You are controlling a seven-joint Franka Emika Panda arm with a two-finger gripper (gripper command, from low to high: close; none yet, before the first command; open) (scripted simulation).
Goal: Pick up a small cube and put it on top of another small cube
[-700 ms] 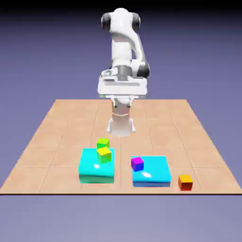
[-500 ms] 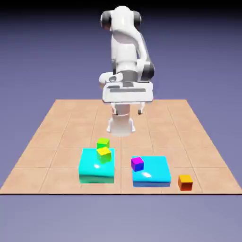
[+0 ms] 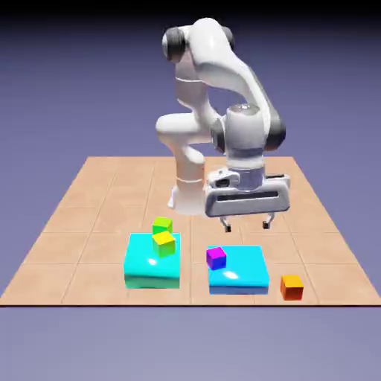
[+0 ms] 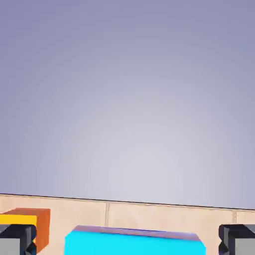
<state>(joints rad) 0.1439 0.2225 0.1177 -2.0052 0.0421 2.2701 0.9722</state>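
Forward of the base and lower now, the gripper (image 3: pixel 247 225) has swung toward the blue block (image 3: pixel 238 269); the cubes sit unmoved. Just beside that block, on the exterior view's right, the orange cube (image 3: pixel 292 287) rests on the bench (image 3: pixel 97 223), open to a grasp. Above and behind the block, the gripper's fingers are spread with nothing between them, presumably ready to straddle the cube. The purple cube (image 3: pixel 216 258) lies at the block's left side.

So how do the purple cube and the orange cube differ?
The purple cube sits on the blue block, while the orange cube rests directly on the table. The purple cube is farther from the table's front edge than the orange cube. Both are small.
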